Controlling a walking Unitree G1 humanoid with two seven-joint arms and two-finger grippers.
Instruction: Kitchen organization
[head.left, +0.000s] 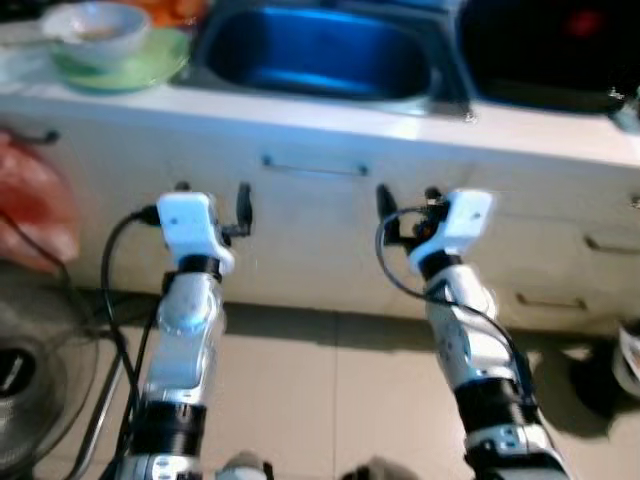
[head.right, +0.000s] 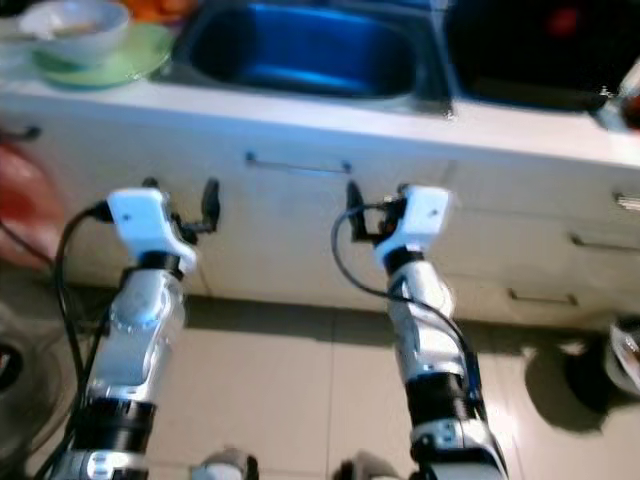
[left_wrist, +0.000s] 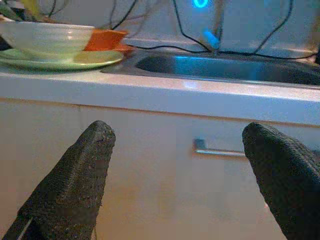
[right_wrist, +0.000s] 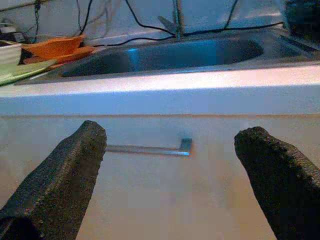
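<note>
A: From the head views, where do things stand?
B: Both arms are raised in front of the white cabinet. The left gripper (head.left: 212, 200) and right gripper (head.left: 405, 205) each have their fingers spread wide, holding nothing. The drawer handle (head.left: 315, 166) sits above and between them, a thin metal bar lying level along the cabinet front, below the sink (head.left: 320, 55).

A: And the dishes?
B: A pale bowl (head.left: 97, 30) rests on a green plate (head.left: 140, 62) on the counter, up and to the left, so I'd judge the left arm nearer to them.

A: Left wrist view?
B: Two rough black fingers (left_wrist: 75, 185) frame the smooth cabinet; the handle's end shows between them, ahead and apart. The glossy bowl sits on the plate above.

A: Right wrist view?
B: Much the same: textured fingers (right_wrist: 65, 185) wide apart, the bar's other end between them, not touched. Something orange (right_wrist: 55, 48) lies beside the steel basin.
</note>
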